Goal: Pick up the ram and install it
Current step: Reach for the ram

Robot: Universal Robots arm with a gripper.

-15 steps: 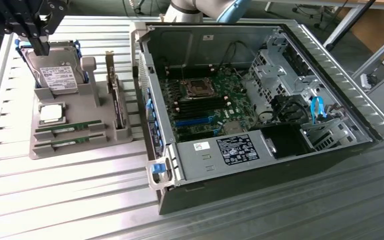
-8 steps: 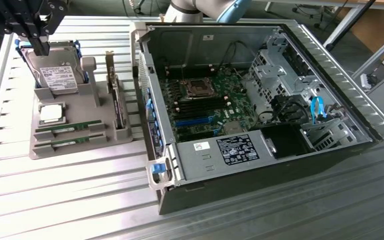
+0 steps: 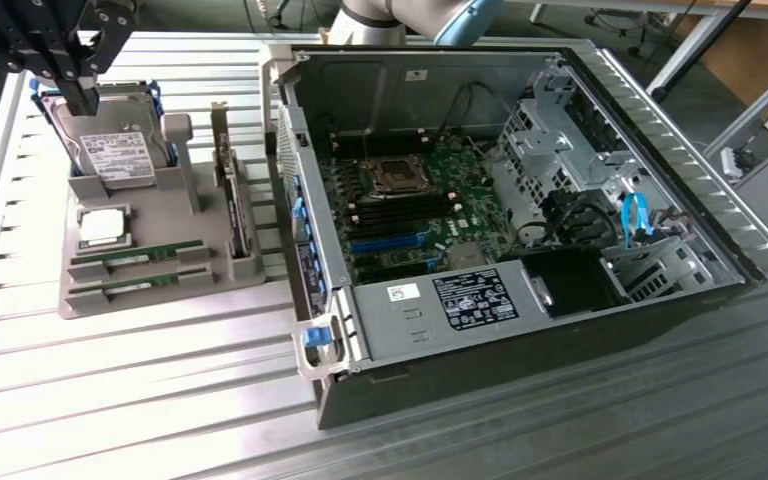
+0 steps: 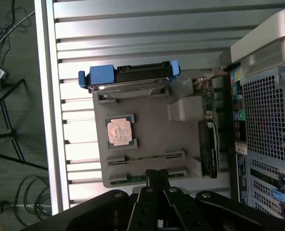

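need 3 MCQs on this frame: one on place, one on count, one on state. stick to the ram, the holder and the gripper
1. The ram sticks sit:
A. between the gripper's fingers
B. in slots of the grey holder
C. plugged into the motherboard

2. Number of ram sticks in the holder:
A. one
B. two
C. four

3. The gripper is:
A. open
B. shut on a ram stick
C. shut, holding nothing

Answers:
1 B: both green sticks lie in the holder's slots, outside the case.
2 B: two slots lie side by side, with one stick in each.
3 C: in the wrist view the fingers meet with nothing between them.
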